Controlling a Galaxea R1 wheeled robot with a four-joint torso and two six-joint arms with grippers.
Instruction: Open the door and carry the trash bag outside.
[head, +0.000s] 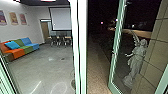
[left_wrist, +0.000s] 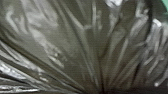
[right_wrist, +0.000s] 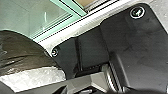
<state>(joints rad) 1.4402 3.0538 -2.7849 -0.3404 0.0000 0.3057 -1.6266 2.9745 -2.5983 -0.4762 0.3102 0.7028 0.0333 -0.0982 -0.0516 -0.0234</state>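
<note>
Head view's door frame (head: 81, 47) demanded slow, wide clearance for the trash bag (left_wrist: 72, 42), apparently clenched by the left claw (left_wrist: 101, 90).

The trash bag (left_wrist: 70, 45) runs past both wrist views' edges; the head view's top edge cuts off the glass door (head: 115, 47). Posters (head: 13, 18) and chairs (head: 59, 41) are blurred, and a distant light (head: 101, 22) is too small to identify.
</note>
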